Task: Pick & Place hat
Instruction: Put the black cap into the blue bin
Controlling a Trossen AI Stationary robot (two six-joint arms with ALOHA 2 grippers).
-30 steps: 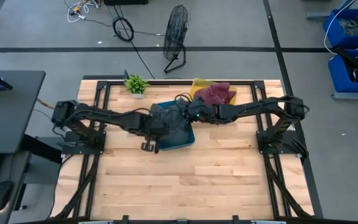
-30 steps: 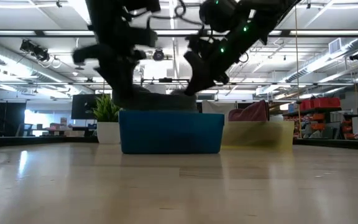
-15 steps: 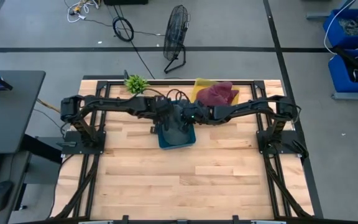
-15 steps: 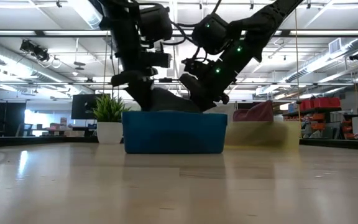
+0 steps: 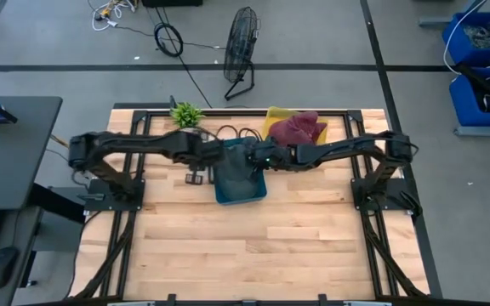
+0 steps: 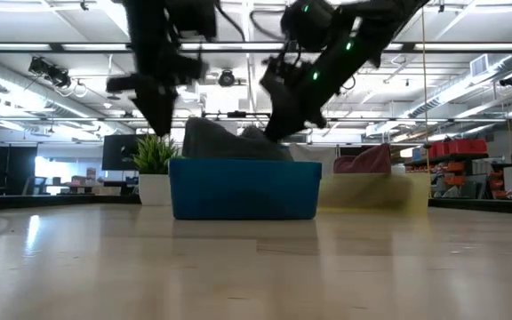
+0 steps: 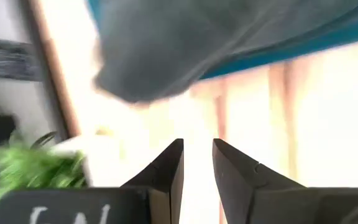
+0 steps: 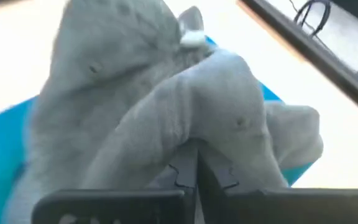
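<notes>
A grey hat (image 5: 235, 167) lies heaped in a blue bin (image 5: 245, 196) at the table's middle back; its top (image 6: 220, 140) stands above the bin's rim. My right gripper (image 5: 250, 161) reaches in from the table's right and is shut on the hat (image 8: 135, 81). My left gripper (image 5: 196, 177) hangs just left of the bin, above the table; its fingers (image 7: 197, 146) stand slightly apart with nothing between them. The hat (image 7: 185, 43) and the bin show beyond them. A maroon hat (image 5: 298, 128) lies in a yellow bin (image 5: 270, 115) behind, to the right. My right gripper pinches a raised fold of the grey hat's cloth (image 8: 194, 134) between its two shut fingers. It comes slanting down from the table's right (image 6: 274, 120). The cloth drapes over both fingers, and the rest of the hat rests in the blue bin.
A small potted plant (image 5: 186, 114) stands at the back left, close to my left arm. The black frame rail (image 5: 245, 109) runs along the table's far edge. Bare wood lies in front of the blue bin (image 6: 243, 191).
My left gripper swung from the bin's near left corner over the bin and onto the hat, then drew back out toward the table's left and rose. My right gripper stayed at the hat and sank a little; the hat's top now stands higher above the rim.
</notes>
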